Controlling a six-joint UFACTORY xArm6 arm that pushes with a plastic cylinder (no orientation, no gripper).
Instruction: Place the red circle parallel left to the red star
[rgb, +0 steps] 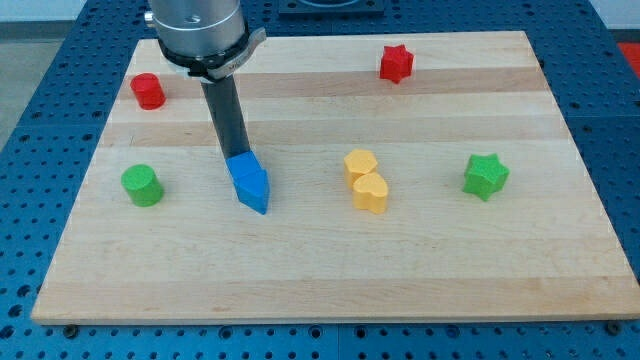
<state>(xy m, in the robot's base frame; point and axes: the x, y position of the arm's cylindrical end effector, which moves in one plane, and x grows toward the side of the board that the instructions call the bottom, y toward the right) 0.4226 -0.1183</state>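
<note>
Now we see our tip (236, 156) touching the top end of the blue block (249, 182), left of the worktop (330, 270) centre. We have no fingers, only this rod. Red circle (148, 90) sits at the view's upper left, well apart from our tip. Red star (396, 63) sits at the upper right, slightly higher than the circle.

Dark rod slanting down from the view's top, my tip (236, 156) low.
</note>
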